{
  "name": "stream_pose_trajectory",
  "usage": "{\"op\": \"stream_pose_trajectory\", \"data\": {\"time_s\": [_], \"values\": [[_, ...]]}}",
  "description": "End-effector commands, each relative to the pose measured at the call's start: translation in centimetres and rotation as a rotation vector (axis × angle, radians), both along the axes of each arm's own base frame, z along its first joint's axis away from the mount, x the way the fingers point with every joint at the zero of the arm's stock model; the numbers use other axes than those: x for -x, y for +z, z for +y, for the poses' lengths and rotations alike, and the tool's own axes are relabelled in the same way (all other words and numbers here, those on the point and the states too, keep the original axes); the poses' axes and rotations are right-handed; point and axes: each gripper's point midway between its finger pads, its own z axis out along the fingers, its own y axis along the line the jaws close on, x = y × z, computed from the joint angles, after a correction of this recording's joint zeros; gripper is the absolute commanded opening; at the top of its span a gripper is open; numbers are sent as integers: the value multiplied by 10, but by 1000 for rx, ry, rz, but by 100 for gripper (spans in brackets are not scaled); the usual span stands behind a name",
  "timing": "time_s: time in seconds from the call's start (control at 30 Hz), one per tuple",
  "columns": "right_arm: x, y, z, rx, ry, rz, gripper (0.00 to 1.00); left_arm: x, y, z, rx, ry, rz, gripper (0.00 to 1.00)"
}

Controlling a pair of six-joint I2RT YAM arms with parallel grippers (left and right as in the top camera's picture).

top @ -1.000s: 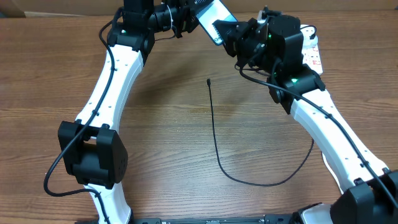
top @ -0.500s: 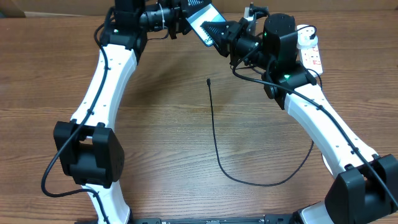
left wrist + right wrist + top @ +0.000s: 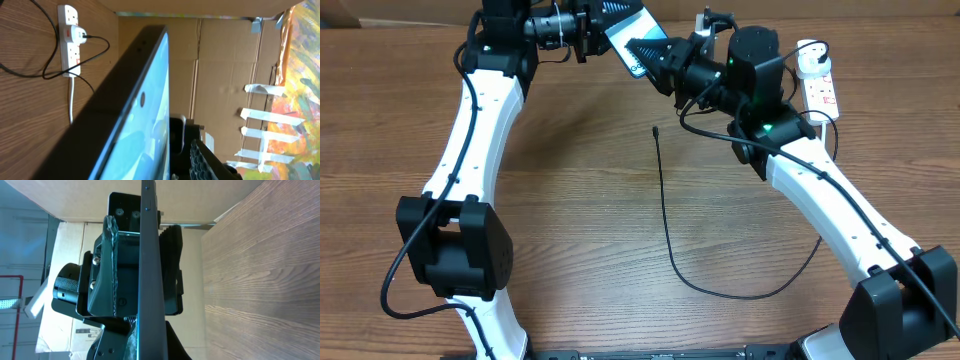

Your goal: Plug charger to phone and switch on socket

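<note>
The two claws meet at the far end of the surface (image 3: 570,200), and both are on the same thing. It is the phone (image 3: 623,25), up in the air clear of the wood and tilted, with its pale blue screen glowing.

The right claw (image 3: 655,55) is clenched on the short end that carries the small dark text. Its own wrist view shows the slim body edge-on, running straight down between its fingers. The left claw (image 3: 594,22) has the opposite end of the phone between its fingers (image 3: 112,255), one on each face, and they stand partly apart. I cannot tell whether they press on the phone or only bracket it.

By my count there is one phone, one charger, one socket and two claws.

The charger (image 3: 665,225) is a single thin black cable lying loose on the surface, and neither claw touches it. Its connector tip (image 3: 655,130) lies on the wood below the right claw, on the claw's near side and apart from it. From there the cable runs away from both claws in a long curve.

Its round white plug (image 3: 809,62) sits in the socket (image 3: 823,95). That is a white strip lying flat to the right of the right claw, past its arm. The strip's red switches are too small to count.
</note>
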Motion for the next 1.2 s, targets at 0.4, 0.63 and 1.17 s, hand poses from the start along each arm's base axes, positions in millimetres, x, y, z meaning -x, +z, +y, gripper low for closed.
{"op": "stream_pose_trajectory", "data": {"time_s": [0.4,0.63,1.17], "values": [[63,-25,69,-11,292,73,4,16,36,-16,5,-51,-162,29],[76,-23,76,1,359,31,4,18,36,-17,9,-66,-161,30],[83,-21,77,1,407,2,4,31,37,-19,13,-143,-218,11]]}}
